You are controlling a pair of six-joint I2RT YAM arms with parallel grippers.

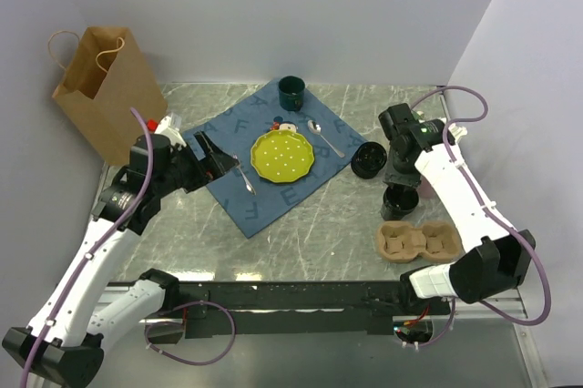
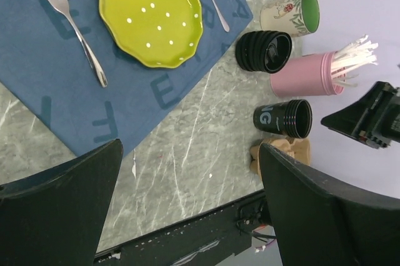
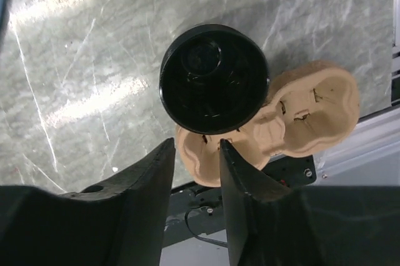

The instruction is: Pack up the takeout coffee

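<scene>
Two small black open coffee cups are on the marble table right of the mat: one (image 1: 367, 160) by the mat's corner, one (image 1: 399, 201) nearer the front. My right gripper (image 1: 401, 178) hovers just above the nearer cup. In the right wrist view this cup (image 3: 214, 78) lies beyond my fingertips, and the right gripper (image 3: 197, 143) is narrowly open and empty. The brown pulp carrier (image 1: 421, 242) lies empty beside that cup, and also shows in the right wrist view (image 3: 306, 113). My left gripper (image 1: 214, 156) is wide open over the mat's left edge. In the left wrist view the left gripper (image 2: 190, 147) is empty, and both cups (image 2: 264, 50) (image 2: 284, 118) show far off.
A blue mat (image 1: 273, 189) holds a yellow-green plate (image 1: 282, 156), a fork (image 1: 244, 177) and a spoon (image 1: 325, 137). A dark green mug (image 1: 293, 90) stands behind it. A brown paper bag (image 1: 100, 87) stands at back left. A pink holder of white sticks (image 2: 306, 73) and a cream mug (image 2: 292, 16) stand at the right.
</scene>
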